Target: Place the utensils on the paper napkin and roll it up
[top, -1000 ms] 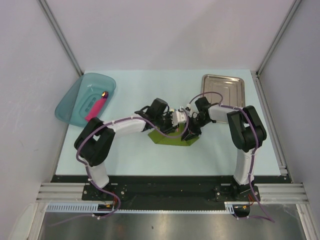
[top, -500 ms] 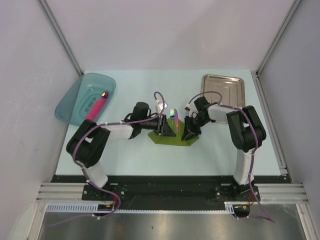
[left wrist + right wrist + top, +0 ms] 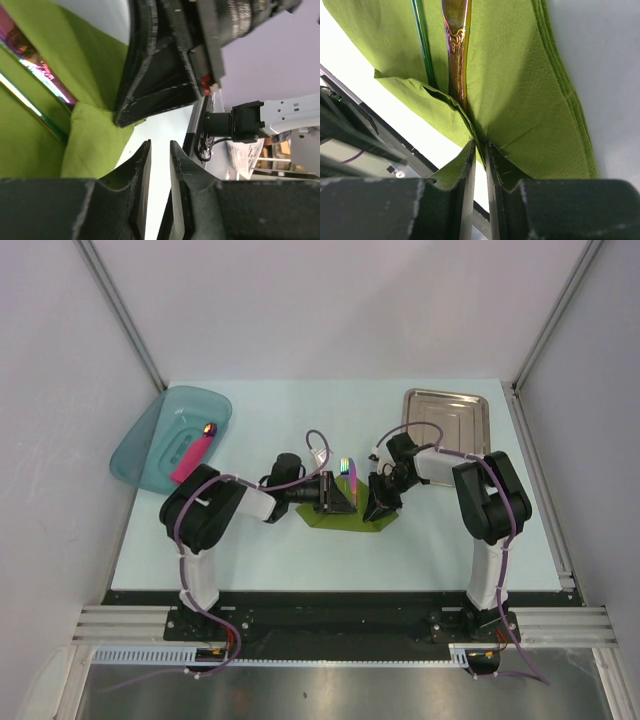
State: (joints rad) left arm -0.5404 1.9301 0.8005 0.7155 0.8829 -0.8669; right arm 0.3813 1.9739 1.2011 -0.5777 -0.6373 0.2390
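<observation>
The right gripper [image 3: 480,148] is seen nearly closed, with a raised fold of the green napkin [image 3: 520,100] pinched between its fingertips. The two rainbow-coloured utensils [image 3: 456,50] are laid side by side on the napkin straight ahead of those fingertips, and their near ends are covered by the gripped fold. The left gripper [image 3: 157,150] is held facing the right gripper, just beside it, with its jaws a narrow slit apart. Only the bare table [image 3: 160,130] is seen through the slit, and nothing is held. In the left wrist view the napkin lies to one side of the fingertips, its lifted edge just beside one finger [image 3: 140,175]; whether they touch cannot be told. A steel tray [image 3: 447,412] is set well beyond the right gripper, and a teal tub [image 3: 150,445] holding a pink bar [image 3: 188,456] is well apart on the outer side of the left gripper
</observation>
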